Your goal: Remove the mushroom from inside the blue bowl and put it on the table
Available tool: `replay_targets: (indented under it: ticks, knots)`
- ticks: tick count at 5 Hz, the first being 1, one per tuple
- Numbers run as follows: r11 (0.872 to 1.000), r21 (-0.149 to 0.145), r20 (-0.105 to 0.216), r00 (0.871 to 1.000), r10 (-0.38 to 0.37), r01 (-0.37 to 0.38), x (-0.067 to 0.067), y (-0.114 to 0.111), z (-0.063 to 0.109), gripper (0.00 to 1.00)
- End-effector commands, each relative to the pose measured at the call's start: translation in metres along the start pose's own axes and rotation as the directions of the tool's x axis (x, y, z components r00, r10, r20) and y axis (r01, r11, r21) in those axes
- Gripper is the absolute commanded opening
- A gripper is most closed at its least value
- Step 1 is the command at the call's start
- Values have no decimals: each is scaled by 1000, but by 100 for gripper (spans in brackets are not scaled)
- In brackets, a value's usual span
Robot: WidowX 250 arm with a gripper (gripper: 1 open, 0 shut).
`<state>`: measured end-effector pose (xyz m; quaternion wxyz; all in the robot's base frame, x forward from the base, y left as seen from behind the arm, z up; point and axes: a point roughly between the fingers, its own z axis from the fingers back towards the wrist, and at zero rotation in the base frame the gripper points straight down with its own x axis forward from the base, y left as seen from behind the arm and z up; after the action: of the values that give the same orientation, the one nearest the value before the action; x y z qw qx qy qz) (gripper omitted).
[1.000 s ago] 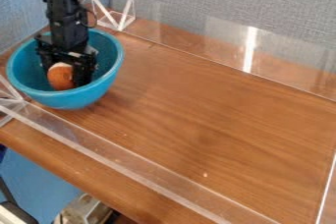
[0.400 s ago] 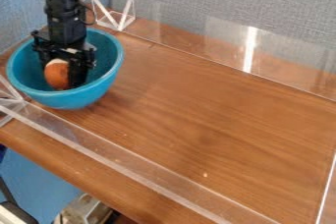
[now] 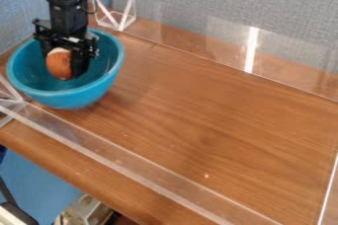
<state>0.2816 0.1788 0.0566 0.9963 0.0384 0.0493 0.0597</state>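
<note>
The gripper (image 3: 62, 61) is clamping the mushroom (image 3: 59, 62) over the blue bowl (image 3: 93, 86), risking it slipping back in before reaching the table (image 3: 211, 111).

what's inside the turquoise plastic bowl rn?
Inside the turquoise plastic bowl: the black gripper, clamped on an orange-brown toy mushroom. The bowl floor beneath them is hidden.

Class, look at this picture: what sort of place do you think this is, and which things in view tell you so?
Probably a robot test bench in a lab. A wooden table is fenced by low clear plastic walls, and a black robot claw holds a toy mushroom above a blue bowl.
</note>
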Motion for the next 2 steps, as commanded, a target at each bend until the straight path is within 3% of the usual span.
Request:
replay_targets:
  ticks: [1, 2]
  knots:
    - [999, 32, 52, 998, -34, 32, 15, 0, 13, 0]
    - [998, 25, 40, 998, -52, 51, 23, 1, 3, 0]
